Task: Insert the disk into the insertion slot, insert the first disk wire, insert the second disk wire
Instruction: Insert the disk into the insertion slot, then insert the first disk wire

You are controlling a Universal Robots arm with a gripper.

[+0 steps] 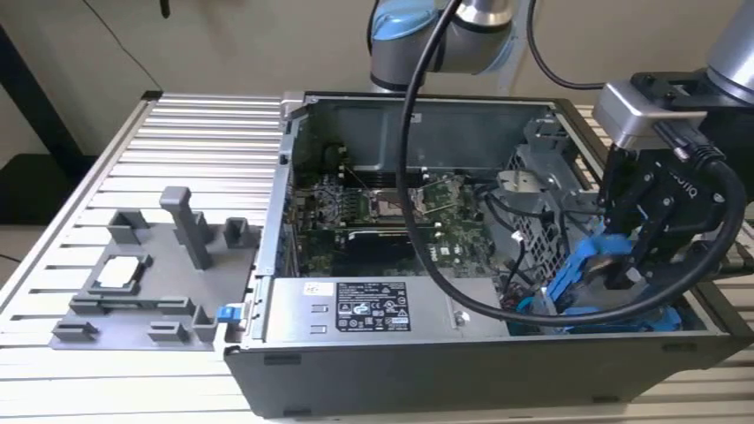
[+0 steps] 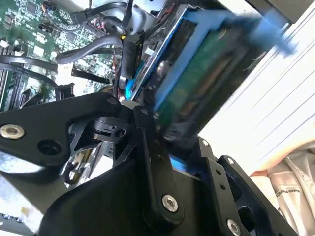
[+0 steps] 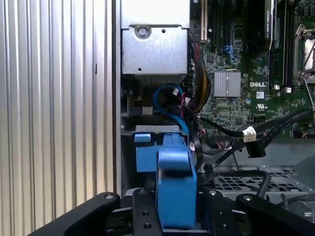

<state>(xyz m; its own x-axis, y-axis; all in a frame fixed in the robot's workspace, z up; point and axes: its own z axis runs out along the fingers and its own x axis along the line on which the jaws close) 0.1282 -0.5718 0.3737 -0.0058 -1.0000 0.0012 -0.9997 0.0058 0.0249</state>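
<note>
Blue-framed disk [image 1: 585, 265] loose below part-open black end effector [image 1: 622, 270], lower end at insertion slot [image 1: 642, 323] mouth, open computer case [image 1: 471, 375]

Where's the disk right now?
The disk is tilted and loose just below the gripper at the exterior view's right, over the insertion slot, beside the power-supply box.

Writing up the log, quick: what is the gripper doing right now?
The gripper is part open and has let go of the disk.
</note>
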